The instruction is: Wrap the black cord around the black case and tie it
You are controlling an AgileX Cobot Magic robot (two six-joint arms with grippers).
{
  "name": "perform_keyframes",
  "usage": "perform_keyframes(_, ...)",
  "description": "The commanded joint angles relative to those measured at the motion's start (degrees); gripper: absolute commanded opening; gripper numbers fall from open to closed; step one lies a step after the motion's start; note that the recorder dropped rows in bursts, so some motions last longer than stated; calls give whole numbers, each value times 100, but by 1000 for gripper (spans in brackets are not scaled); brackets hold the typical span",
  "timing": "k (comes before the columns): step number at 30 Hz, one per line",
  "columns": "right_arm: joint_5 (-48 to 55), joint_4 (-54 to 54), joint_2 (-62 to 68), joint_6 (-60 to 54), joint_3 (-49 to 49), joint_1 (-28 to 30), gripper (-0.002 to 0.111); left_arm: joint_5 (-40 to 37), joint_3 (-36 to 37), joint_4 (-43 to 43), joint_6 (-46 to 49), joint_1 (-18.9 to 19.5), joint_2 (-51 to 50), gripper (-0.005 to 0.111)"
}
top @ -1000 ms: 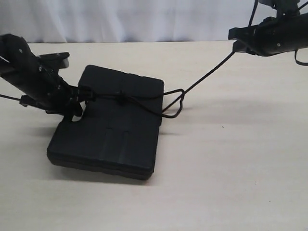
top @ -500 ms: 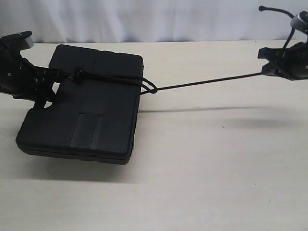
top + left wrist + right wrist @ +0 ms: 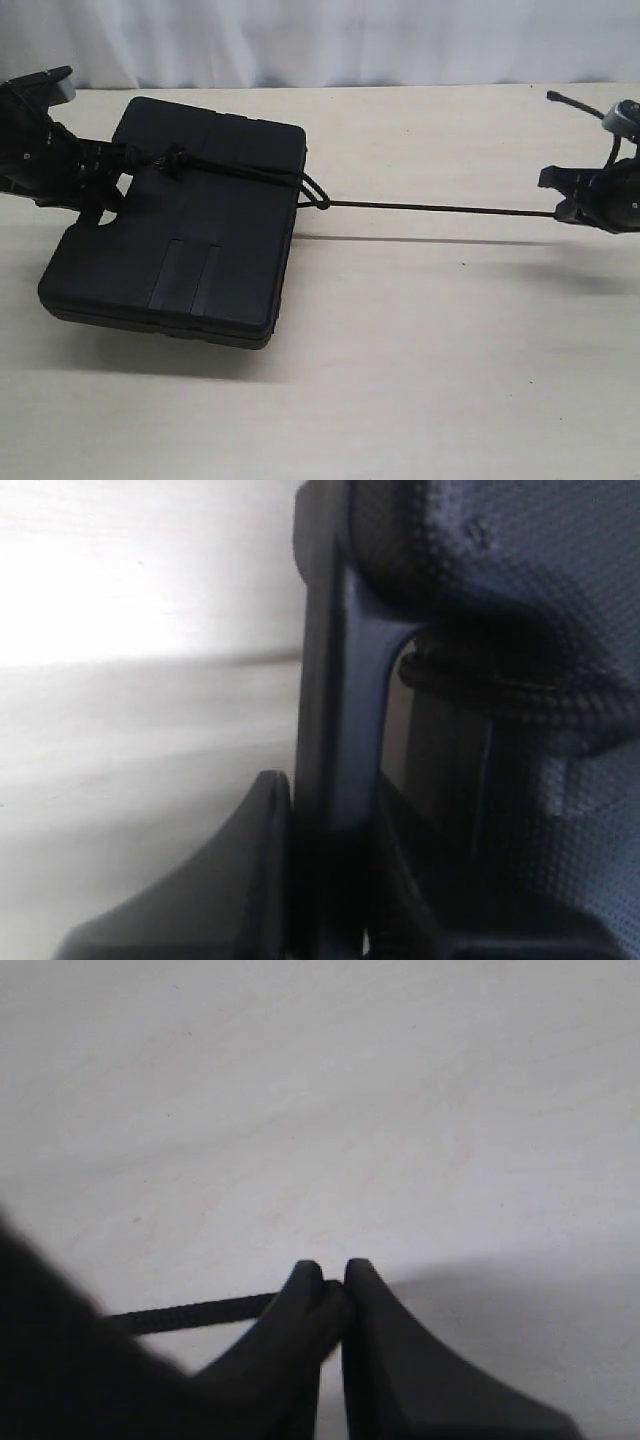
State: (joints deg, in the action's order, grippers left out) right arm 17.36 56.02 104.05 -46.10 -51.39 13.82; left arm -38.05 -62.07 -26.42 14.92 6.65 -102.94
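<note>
The black case [image 3: 190, 250] is held up over the left of the table, its handle cutout toward my left gripper [image 3: 105, 185]. That gripper is shut on the case's handle bar [image 3: 335, 680], seen close up in the left wrist view. The black cord [image 3: 440, 208] crosses the case's top, has a knot [image 3: 175, 158] near the handle, loops at the case's right edge, then runs taut to the right. Another stretch of the cord [image 3: 520, 695] shows inside the handle opening. My right gripper [image 3: 565, 208] is shut on the cord's far end [image 3: 190, 1313], low over the table.
The pale wooden table [image 3: 420, 350] stretches between case and right gripper, with the taut cord hanging just above it. A white curtain [image 3: 300, 40] backs the far edge. The cord's free tail [image 3: 575, 103] arches above the right arm.
The case has moved left together with my left gripper. My right gripper moved right and down, pulling the cord straight and drawing the loose loop tight against the case's edge.
</note>
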Motion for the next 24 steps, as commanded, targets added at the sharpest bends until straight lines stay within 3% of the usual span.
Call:
perform_keyframes(1,-1428,-120,326,4,25,264,4,707,-26,179,-266,206,96,0)
perform_keyframes(9,-1472,-120,388,4,25,264,4,931,-26,-202,-266,140,-140,0)
perform_keyframes(14,-1251,291,388,87,25,264,4,1590,-40,-685,-266,-109,-512,0)
perform_keyframes(24,-1149,303,414,28,-84,264,4,2380,-334,-776,-254,-491,-1156,0)
